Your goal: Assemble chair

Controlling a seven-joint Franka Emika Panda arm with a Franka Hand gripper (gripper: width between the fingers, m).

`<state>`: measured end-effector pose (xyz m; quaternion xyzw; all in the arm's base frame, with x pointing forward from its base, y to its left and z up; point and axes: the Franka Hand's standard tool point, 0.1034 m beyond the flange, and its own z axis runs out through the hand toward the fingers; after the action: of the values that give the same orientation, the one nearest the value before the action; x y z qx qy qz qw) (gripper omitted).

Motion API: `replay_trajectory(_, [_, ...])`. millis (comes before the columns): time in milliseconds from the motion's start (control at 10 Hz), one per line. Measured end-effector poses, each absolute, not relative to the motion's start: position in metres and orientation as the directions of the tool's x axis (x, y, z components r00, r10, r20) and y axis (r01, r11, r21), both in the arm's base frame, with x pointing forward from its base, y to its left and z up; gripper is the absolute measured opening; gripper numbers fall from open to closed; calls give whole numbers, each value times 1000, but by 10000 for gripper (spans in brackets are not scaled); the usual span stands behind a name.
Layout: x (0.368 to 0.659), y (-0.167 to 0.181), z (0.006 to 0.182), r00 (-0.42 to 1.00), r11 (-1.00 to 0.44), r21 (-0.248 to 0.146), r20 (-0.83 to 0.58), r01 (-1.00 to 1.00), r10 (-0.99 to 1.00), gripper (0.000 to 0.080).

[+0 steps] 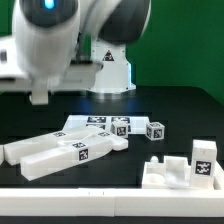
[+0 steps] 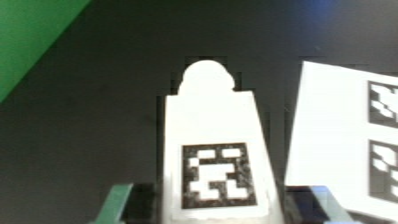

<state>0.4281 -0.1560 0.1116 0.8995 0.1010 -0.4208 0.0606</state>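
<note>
In the wrist view a white chair bar [image 2: 217,120] with a rounded end and one tag is held up above the black table, lengthwise between my fingers. My gripper [image 2: 217,206] straddles its near end. The jaws are closed on the bar. In the exterior view the gripper [image 1: 38,96] is at the far left under the big white arm, and the bar there is mostly hidden. Two long white bars [image 1: 62,150] lie at the front left. Two small tagged blocks [image 1: 122,127] [image 1: 155,130] sit mid-table.
A flat white sheet with tags [image 2: 356,120] lies beside the bar in the wrist view. A flat tagged board [image 1: 92,122] lies mid-table. A white blocky fixture [image 1: 180,168] stands at the front right. The robot base [image 1: 110,70] is at the back.
</note>
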Motion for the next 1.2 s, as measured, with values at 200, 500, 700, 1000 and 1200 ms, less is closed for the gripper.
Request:
replay_trajectory(200, [432, -157, 114, 708, -969, 21, -686, 247, 166, 284])
replay_trajectory(500, [448, -134, 124, 816, -977, 39, -557, 211, 154, 284])
replay_trajectory(700, [504, -83, 162, 893, -988, -6, -426, 156, 144, 284])
replay_trajectory(1000, [507, -95, 169, 948, -971, -16, -211, 239, 237, 284])
replay_trajectory(1200, [515, -92, 169, 969, -975, -6, -109, 223, 222, 284])
